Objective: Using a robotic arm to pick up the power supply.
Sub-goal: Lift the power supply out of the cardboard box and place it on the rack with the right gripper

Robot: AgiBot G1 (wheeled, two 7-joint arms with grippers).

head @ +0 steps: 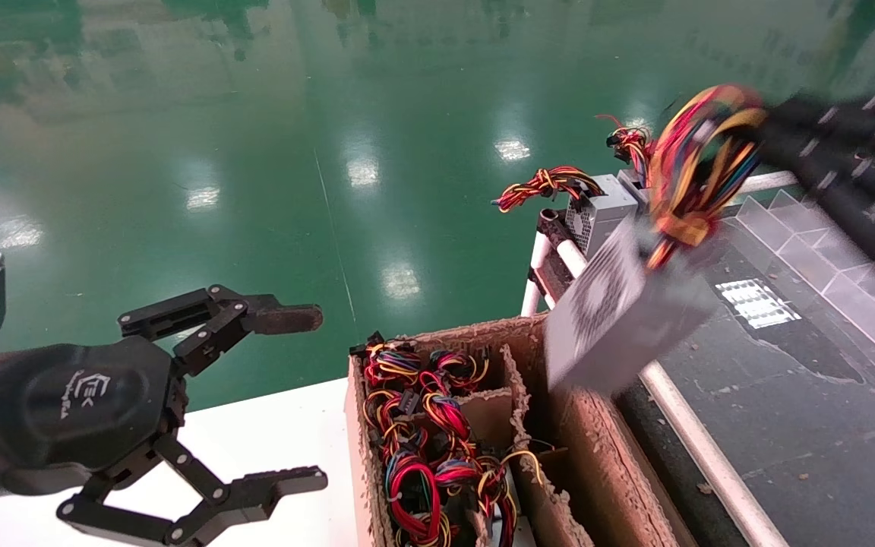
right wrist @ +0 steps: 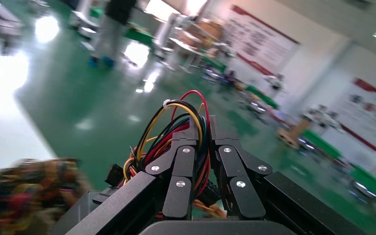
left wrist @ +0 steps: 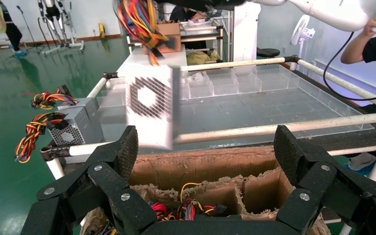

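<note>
Right gripper (right wrist: 203, 128) is clenched on the wires (right wrist: 186, 115); the power supply (head: 620, 319) hangs below it, over the cardboard box (head: 559, 425). Lifting should be done slowly, so swinging is avoided.

Three grey power supplies: one power supply (head: 620, 319) hanging in the air by its wire loop, two more (head: 597, 209) lying side by side on the rack's far corner. Two black grippers, left (head: 285, 395) and right (right wrist: 203, 132). One partitioned cardboard box (head: 597, 456) of wire bundles. One clear divided tray (head: 825, 251)
</note>
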